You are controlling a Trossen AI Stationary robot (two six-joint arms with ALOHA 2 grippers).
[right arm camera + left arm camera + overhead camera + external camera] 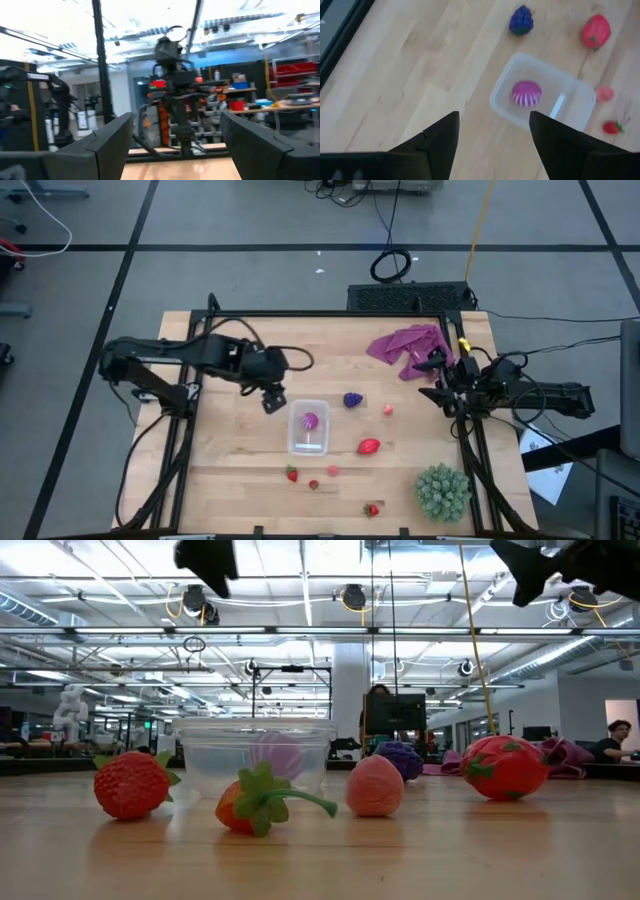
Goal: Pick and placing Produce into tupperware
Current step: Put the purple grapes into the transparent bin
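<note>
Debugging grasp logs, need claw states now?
Left claw: open, empty, above the table near the tupperware.
Right claw: open, empty, at the table's right edge.

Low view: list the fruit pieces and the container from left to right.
Red toy strawberry → clear plastic rectangular container → pale pink rounded fruit piece → purple grape bunch → large red fruit piece.

Clear plastic container (308, 427) at frame centre, purple-pink striped ball (309, 420) inside, purple grape bunch (352, 399) upper right, large red strawberry (368, 446) right, small strawberries (292, 474) scattered below
</note>
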